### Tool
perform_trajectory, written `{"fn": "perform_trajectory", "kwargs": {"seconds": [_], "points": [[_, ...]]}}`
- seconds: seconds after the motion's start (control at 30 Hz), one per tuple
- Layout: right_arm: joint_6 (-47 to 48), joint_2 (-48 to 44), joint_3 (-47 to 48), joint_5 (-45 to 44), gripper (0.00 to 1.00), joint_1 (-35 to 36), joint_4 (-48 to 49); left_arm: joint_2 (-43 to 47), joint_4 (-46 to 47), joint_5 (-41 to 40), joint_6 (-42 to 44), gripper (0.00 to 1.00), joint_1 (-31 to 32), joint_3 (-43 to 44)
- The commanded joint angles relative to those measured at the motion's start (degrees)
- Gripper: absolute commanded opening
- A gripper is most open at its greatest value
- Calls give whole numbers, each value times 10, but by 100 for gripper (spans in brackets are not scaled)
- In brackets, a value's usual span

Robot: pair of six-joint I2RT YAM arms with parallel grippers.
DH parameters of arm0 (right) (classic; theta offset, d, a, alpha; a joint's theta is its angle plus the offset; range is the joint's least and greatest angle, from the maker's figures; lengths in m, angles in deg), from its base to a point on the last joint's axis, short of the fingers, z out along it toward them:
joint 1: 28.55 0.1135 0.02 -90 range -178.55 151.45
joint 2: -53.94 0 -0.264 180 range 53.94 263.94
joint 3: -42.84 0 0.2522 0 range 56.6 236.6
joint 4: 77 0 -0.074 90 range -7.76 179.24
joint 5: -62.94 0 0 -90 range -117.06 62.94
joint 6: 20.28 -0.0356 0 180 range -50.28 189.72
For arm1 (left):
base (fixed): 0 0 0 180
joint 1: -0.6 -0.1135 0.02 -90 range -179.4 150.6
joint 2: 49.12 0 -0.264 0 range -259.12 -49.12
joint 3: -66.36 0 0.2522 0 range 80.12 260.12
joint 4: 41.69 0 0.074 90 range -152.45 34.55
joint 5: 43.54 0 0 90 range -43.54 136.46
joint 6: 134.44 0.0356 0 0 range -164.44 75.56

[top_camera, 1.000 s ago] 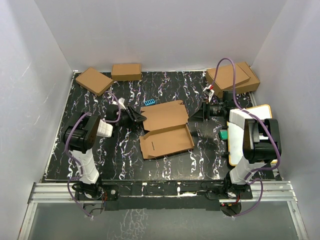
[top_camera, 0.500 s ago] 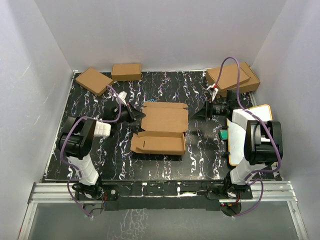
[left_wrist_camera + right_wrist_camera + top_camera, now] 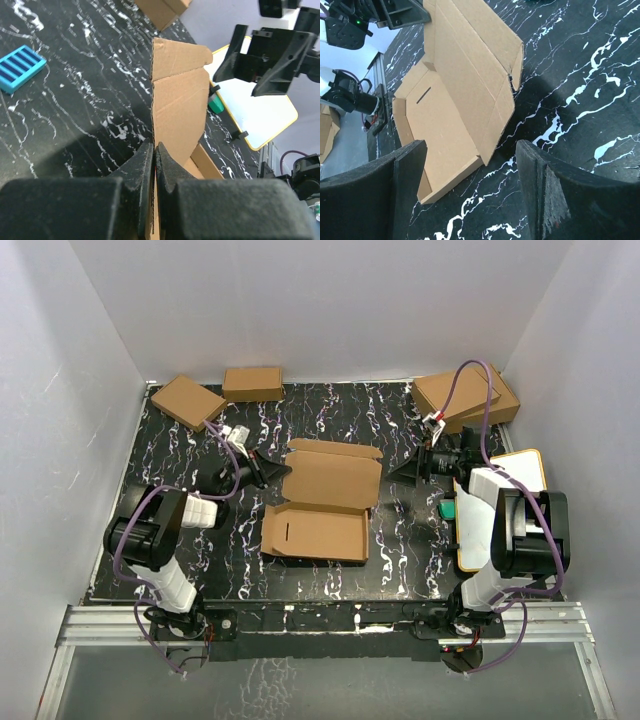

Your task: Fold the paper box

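Left tool (image 3: 154, 148) pinches the paper box (image 3: 320, 530) flap — pinched edge hidden; right tool (image 3: 470, 145) gapes, empty.

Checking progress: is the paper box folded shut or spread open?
Spread open: paper box shows its slotted panel lying flat, interior exposed; left gripper pinches one flap.

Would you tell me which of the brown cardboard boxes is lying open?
The paper box at centre, unfolded with a flap pinched by the left tool; the corner boxes are closed.
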Motion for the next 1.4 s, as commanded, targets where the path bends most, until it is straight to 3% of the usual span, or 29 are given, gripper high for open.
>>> {"fn": "perform_trajectory", "kwargs": {"seconds": [0.0, 0.3, 0.87, 1.03, 1.1, 1.37], "points": [[-16, 2, -7, 38, 78, -2, 84, 40, 87, 24, -1, 0, 1, -14], [-147, 29, -53, 33, 77, 23, 261, 35, 172, 41, -42, 0, 2, -37], [-217, 113, -43, 18, 69, 55, 383, 14, 218, 60, -60, 0, 16, -34], [-263, 119, -54, 39, 54, 74, 460, 11, 223, 60, -67, 0, 18, -32], [-283, 114, -59, 44, 43, 73, 488, 13, 217, 58, -64, 0, 18, -31], [-285, 93, -66, 51, 17, 73, 506, 35, 178, 40, -45, 0, 18, -35]]}}
